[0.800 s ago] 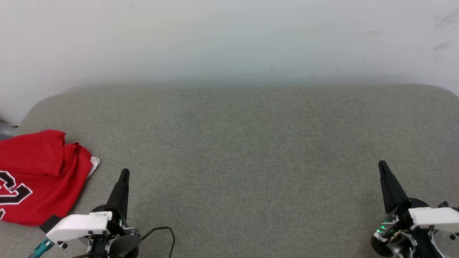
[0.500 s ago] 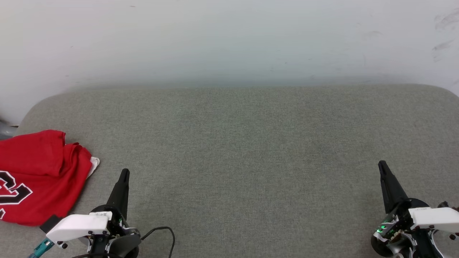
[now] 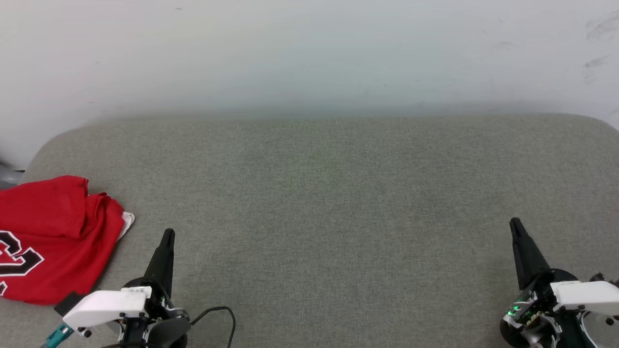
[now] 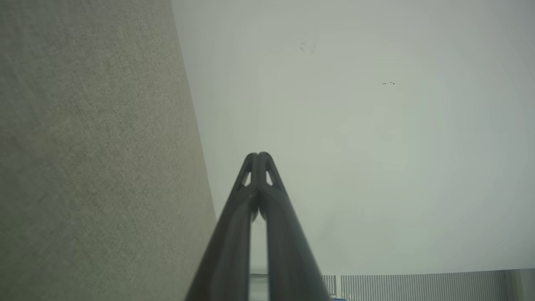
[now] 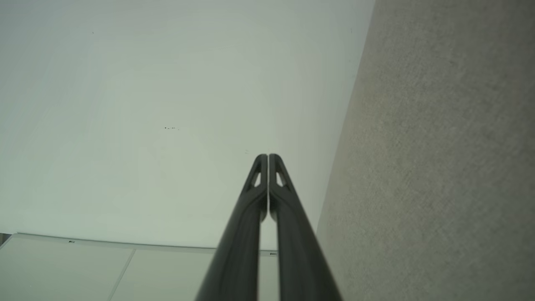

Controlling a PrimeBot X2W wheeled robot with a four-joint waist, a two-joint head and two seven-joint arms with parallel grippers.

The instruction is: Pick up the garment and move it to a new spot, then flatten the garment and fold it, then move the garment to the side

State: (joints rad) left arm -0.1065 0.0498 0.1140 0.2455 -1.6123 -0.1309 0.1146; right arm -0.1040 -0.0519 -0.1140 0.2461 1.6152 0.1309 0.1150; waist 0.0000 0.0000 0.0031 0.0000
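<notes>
Red cloth, the garment [image 3: 58, 232] lies crumpled on the grey bench [image 3: 329, 193], just left of the left hand [image 3: 167, 233] and apart from it, and part of it runs past the head view's edge. A white scrap pokes out on the side facing the left hand. It looks light, limp and perhaps a little slick, so a pinch on the raised fold nearest the left hand should hold best. The left hand is pressed closed and empty. The right hand [image 3: 514, 222], well to the right of the left hand, is likewise closed on nothing.
</notes>
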